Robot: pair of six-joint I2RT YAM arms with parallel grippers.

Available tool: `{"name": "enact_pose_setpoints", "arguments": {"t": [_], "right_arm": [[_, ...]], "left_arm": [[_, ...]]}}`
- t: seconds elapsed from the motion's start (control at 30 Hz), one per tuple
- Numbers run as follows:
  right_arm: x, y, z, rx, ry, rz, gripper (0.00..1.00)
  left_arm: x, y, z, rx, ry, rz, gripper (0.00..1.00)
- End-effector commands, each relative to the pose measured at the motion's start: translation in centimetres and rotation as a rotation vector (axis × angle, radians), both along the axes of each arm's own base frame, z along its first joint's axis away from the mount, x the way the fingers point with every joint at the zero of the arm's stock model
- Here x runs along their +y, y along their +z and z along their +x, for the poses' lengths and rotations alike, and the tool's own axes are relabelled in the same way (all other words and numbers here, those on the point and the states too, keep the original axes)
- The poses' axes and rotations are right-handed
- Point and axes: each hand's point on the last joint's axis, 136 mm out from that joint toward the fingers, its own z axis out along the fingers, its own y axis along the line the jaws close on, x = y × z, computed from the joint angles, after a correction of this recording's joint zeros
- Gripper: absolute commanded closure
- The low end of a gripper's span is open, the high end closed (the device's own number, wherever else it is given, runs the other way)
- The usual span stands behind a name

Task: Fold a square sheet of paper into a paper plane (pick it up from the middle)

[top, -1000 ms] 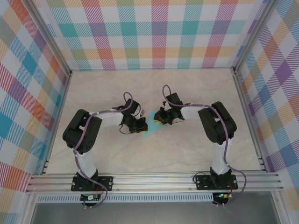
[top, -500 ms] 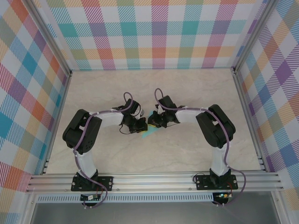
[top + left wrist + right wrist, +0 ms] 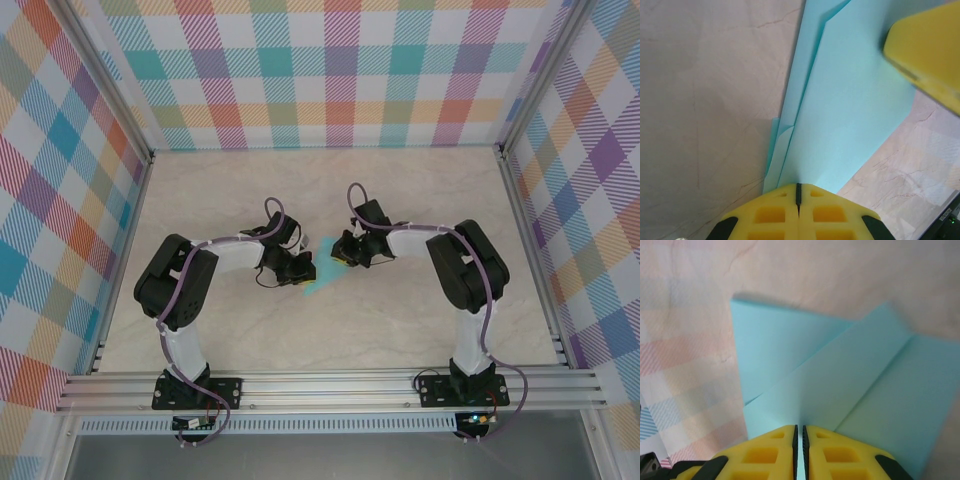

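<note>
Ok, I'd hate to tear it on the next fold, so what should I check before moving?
1. Grip of left end effector on folded paper: ok, shut on it.
2. Grip of right end effector: not shut, part open at the folded paper's edge.
3. Creases crisp, no tears visible: ok.
4. Folded paper lifted off the table: cannot tell.
5. Slack between the two end effectors: cannot tell.

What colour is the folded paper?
Plain light turquoise-cyan; the folded paper shows best in the left wrist view.

Pale marbled tabletop (image 3: pixel 400 320), pastel plaid walls (image 3: pixel 340 80), aluminium frame rail (image 3: pixel 330 385) along near edge
</note>
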Motion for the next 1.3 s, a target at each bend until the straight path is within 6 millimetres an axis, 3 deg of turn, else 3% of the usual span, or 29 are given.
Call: {"name": "enact_pose_setpoints", "arguments": {"t": [0.0, 0.17, 0.33, 0.5, 1.27], "right_arm": [[-1.4, 2.0, 1.3, -0.045, -0.013, -0.014, 0.84], [-2.4, 3.8, -0.3, -0.029, -0.017, -0.026, 0.77], [-3.5, 3.2, -2.8, 0.036, -0.072, -0.01, 0.67], [-3.2, 2.3, -4.4, 0.084, -0.076, 0.053, 0.65], [-1.3, 1.1, -4.7, 0.125, -0.058, 0.132, 0.63]], "left_arm": [[2.5, -3.2, -2.4, 0.075, 0.001, 0.13, 0.98], [2.0, -2.5, -2.1, 0.061, 0.003, 0.104, 0.98], [1.3, -1.6, -1.8, 0.053, -0.001, 0.067, 0.97], [0.7, -0.7, -1.3, 0.04, -0.002, 0.038, 0.96], [0.3, -0.2, -1.0, 0.039, 0.0, 0.021, 0.95]]}}
